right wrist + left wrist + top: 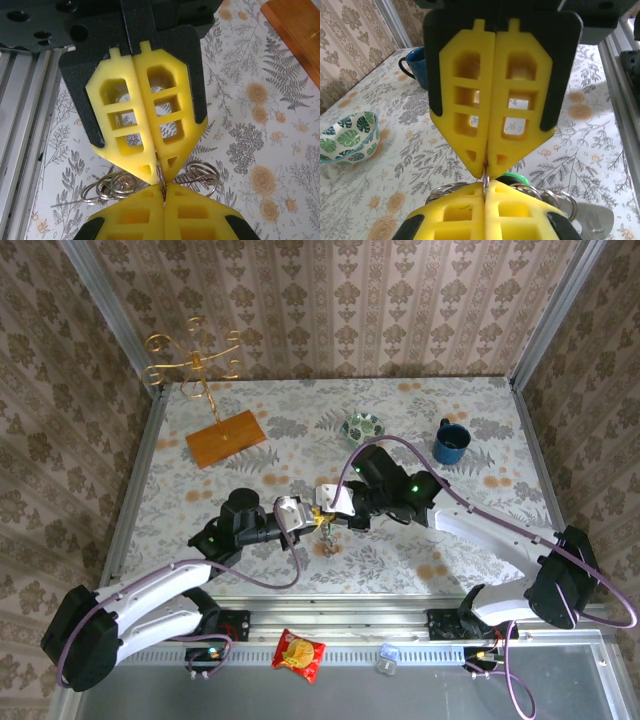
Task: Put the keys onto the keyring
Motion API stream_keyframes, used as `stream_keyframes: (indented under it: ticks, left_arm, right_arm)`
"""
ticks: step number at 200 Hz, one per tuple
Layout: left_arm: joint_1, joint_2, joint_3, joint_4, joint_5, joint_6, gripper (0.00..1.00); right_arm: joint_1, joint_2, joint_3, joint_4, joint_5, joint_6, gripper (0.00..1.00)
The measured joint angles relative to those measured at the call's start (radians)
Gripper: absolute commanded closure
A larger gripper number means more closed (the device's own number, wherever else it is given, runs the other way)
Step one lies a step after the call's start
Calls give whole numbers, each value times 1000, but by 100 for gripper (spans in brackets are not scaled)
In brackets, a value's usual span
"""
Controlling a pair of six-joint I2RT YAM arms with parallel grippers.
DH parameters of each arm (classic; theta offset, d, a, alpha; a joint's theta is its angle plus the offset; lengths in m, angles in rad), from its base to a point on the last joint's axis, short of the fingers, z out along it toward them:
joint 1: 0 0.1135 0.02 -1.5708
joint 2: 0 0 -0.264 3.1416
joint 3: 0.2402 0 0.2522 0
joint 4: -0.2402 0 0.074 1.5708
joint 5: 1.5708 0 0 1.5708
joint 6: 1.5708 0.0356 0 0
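Both grippers meet tip to tip above the middle of the table. My left gripper (pixel 308 519) (pixel 486 187) and my right gripper (pixel 337 508) (pixel 164 190) are each shut on the same thin metal loop of the keyring (pixel 485 176) (pixel 161 175). The loop stands edge-on in the small gap between the two pairs of yellow fingers. More silver split rings bunch on either side of it (pixel 107 187) (pixel 200 175). A key with a bright green head (pixel 516 178) peeks out just behind my left fingertips. A small bunch dangles under the grippers (pixel 328 540).
A leaf-patterned bowl (pixel 364 427) (pixel 347 137) and a blue mug (pixel 451 443) (pixel 417 62) stand at the back right. A gold wire stand (pixel 195 360) on a wooden base (pixel 225 438) is at the back left. A snack packet (pixel 299 654) lies on the front rail.
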Motion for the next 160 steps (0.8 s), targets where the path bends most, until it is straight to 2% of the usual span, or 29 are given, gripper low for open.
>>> stream_keyframes:
  ticks: [17,47,81,160]
  left_arm:
    - [0,0,0,3,2,0,100]
    - [0,0,-8,54,5,-31,100]
    - [0,0,-51,161,15,-79,100]
    - [1,0,-68,215,28,-92,100]
  right_arm:
    - [-29,-34,-61,74,-62,51,70]
    - [-93,-92,-175,201,-159,161,67]
    - [-104,-96,-251,329,-204,248,68]
    - [-132,-121,-315,486,-246,328,71]
